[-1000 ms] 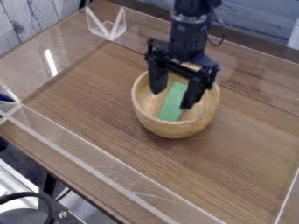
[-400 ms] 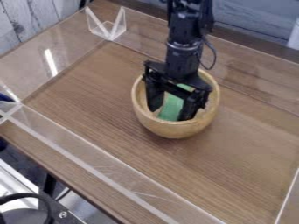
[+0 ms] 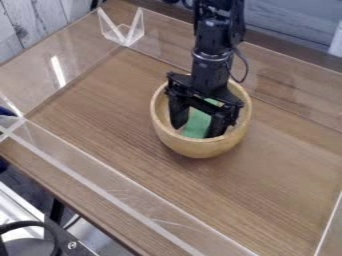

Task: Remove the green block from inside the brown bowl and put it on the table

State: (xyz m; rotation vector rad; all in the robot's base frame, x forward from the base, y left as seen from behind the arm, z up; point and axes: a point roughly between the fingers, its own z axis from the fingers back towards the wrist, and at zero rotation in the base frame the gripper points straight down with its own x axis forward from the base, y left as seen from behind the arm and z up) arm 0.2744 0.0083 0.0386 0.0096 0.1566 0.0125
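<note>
End effector (image 3: 202,108): you are holding its fingers wide apart inside the bowl, seemingly so they can straddle the block.
Green block (image 3: 198,124): it is lying in the brown bowl (image 3: 203,147), partly hidden by the fingers, flat-faced and matte.
Bowl: round, thick-rimmed pale wood is fencing the block in.
Table (image 3: 114,165): brown wood grain is running toward its near edge.

Smooth wood-grain table (image 3: 120,178), pale wooden bowl (image 3: 201,147) (faintly glossy).
</note>
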